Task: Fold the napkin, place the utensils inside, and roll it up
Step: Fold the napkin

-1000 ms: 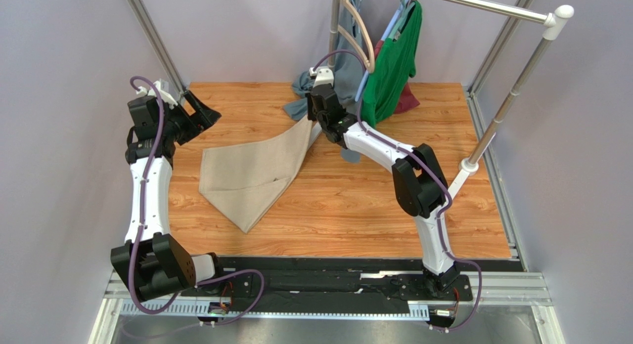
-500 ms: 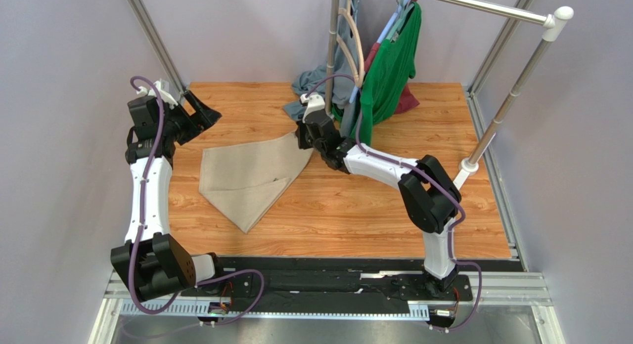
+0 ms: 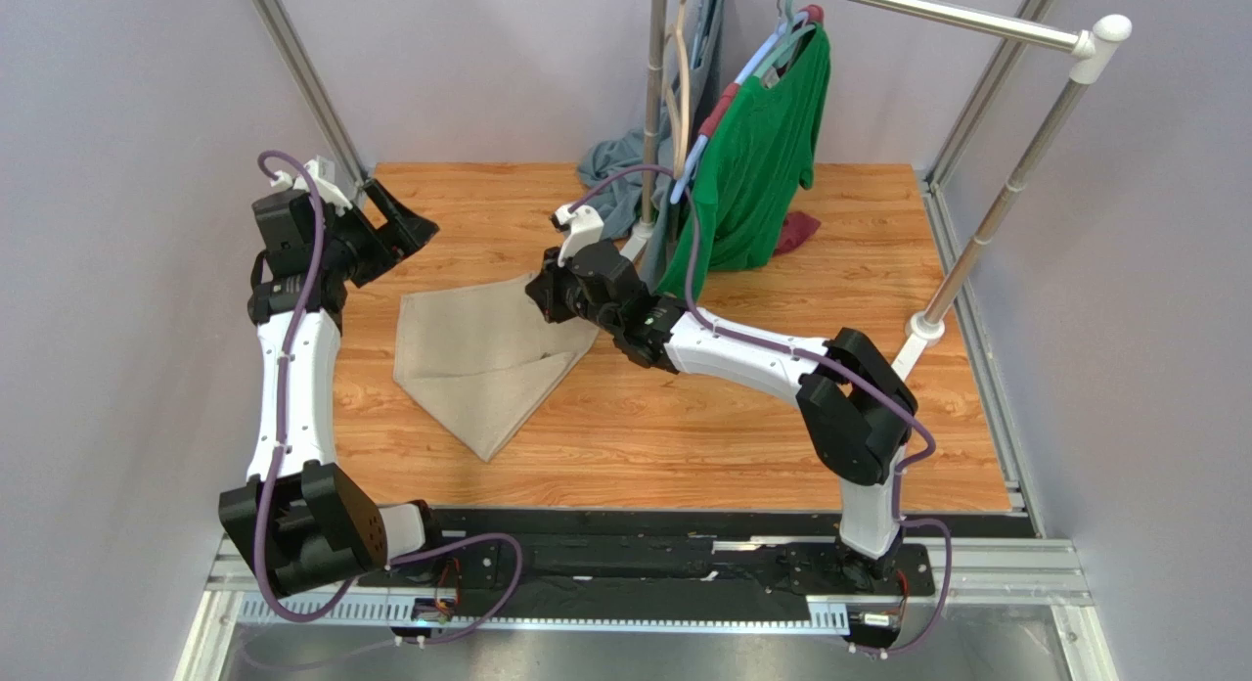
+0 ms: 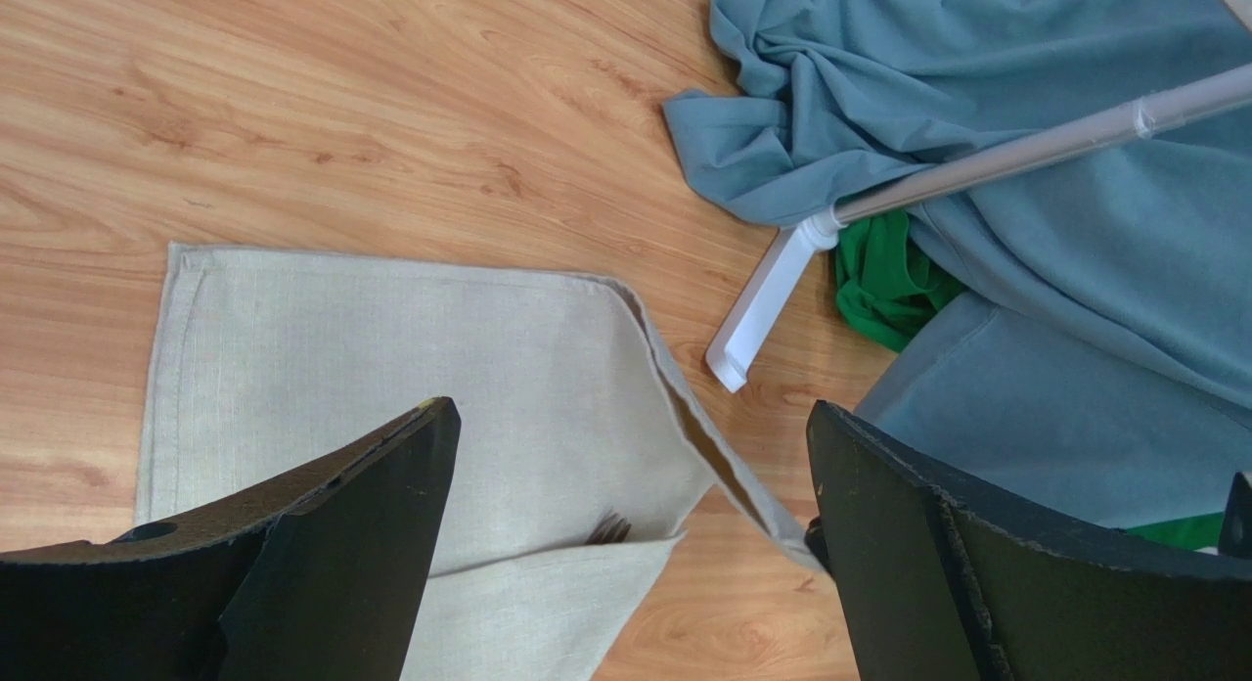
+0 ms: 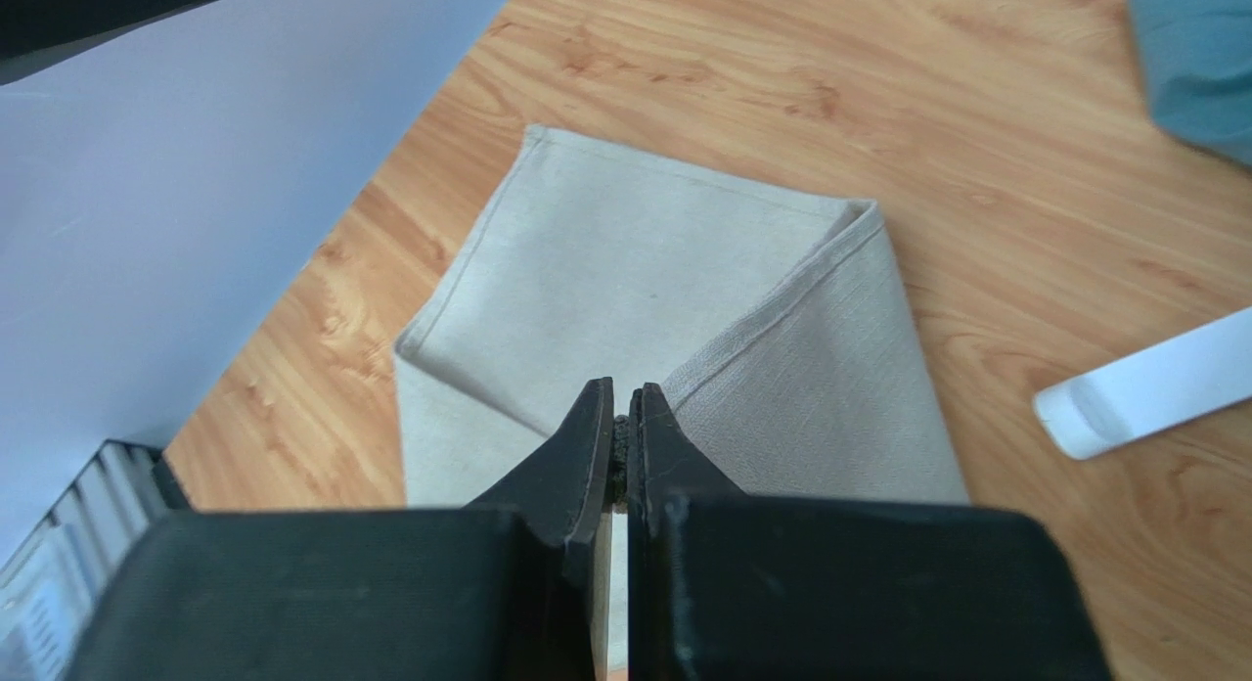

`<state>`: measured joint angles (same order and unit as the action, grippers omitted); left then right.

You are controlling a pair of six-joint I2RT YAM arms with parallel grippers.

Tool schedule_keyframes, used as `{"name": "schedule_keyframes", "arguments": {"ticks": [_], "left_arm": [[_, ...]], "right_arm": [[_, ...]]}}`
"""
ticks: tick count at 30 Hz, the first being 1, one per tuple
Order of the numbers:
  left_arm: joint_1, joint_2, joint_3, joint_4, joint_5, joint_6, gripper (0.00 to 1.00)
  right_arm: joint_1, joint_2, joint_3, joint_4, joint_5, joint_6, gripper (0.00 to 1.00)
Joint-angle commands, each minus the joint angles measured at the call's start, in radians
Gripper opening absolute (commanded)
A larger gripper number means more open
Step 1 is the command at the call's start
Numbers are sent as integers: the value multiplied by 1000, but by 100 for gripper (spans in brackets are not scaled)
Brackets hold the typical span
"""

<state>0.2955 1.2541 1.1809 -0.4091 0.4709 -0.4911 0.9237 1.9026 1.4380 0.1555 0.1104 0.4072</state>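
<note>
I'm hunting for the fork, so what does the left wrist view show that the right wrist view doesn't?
Left wrist only: the slim dark metal fork, tines peeking from under a fold of the beige woven napkin, and the open left gripper. Right wrist only: a clear view of the right gripper, shut on the napkin's lifted edge. Both: the napkin, the wooden table and the crumpled grey-blue cloth.

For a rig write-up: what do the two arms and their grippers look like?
The left arm and right arm have white links and black joints, each carrying a purple cable. The left gripper and right gripper are matte black with flat, tapered fingers.
</note>
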Motion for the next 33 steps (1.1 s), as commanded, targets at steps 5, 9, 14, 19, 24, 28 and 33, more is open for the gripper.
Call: {"name": "schedule_keyframes", "arguments": {"ticks": [5, 9, 14, 19, 24, 28, 33], "left_arm": [[8, -32, 13, 16, 21, -7, 98], [8, -32, 13, 16, 21, -7, 98], [10, -35, 13, 16, 21, -7, 98], [8, -36, 13, 18, 23, -7, 98], [8, -36, 13, 18, 23, -7, 98], [8, -38, 13, 18, 23, -7, 98], [10, -36, 13, 18, 20, -7, 98]], "right_arm": [[63, -11, 38, 72, -69, 74, 0], [84, 1, 58, 78, -83, 91, 0], [110, 18, 78, 81, -97, 105, 0], [129, 23, 97, 76, -97, 101, 0], [139, 15, 102, 72, -97, 88, 0], [145, 16, 108, 69, -129, 85, 0], [165, 24, 99, 67, -152, 99, 0]]}}
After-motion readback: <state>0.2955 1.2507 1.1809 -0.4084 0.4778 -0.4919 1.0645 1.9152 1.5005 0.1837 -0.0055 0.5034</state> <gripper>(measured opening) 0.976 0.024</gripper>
